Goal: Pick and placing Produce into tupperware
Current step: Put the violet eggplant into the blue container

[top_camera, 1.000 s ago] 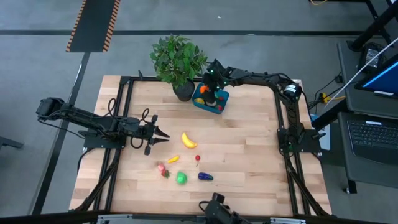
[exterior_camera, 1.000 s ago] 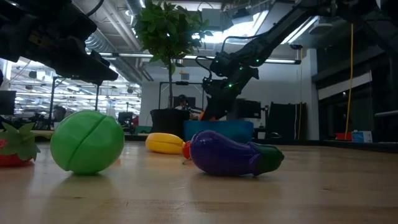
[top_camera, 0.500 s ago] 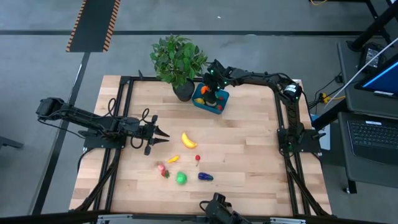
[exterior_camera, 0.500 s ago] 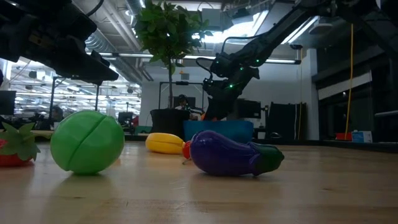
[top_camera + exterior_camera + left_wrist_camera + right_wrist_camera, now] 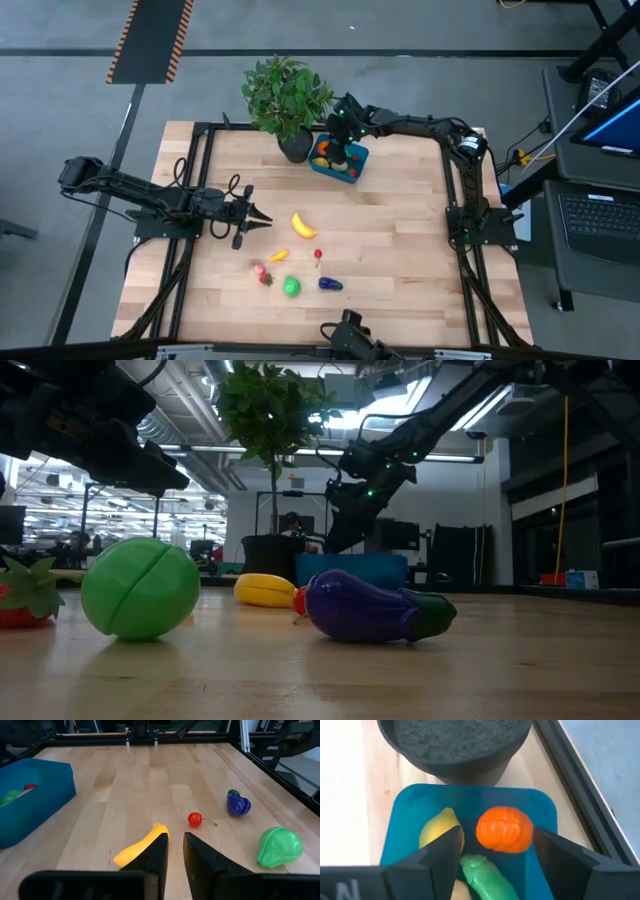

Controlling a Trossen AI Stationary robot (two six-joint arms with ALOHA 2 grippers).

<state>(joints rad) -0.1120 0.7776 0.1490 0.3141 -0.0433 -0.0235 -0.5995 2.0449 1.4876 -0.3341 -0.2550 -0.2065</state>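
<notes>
Dark jaws of the right gripper (image 5: 496, 851) stand spread apart, empty, directly above the teal tupperware (image 5: 537, 805) at the table's far edge, just beside the plant pot (image 5: 455, 745). An orange (image 5: 505, 829), a lemon (image 5: 439, 827) and a green piece (image 5: 485, 876) lie inside. The right arm reaches left along the far side. The left gripper (image 5: 174, 852), fingers nearly together and holding nothing, points right at the banana (image 5: 141, 849); cherry (image 5: 194, 819), eggplant (image 5: 238, 803) and green fruit (image 5: 279, 847) lie nearer.

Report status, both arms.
Right tool open above tupperware, orange below its fingers. Left tool near shut, empty, by banana. Plant pot beside tupperware.
</notes>
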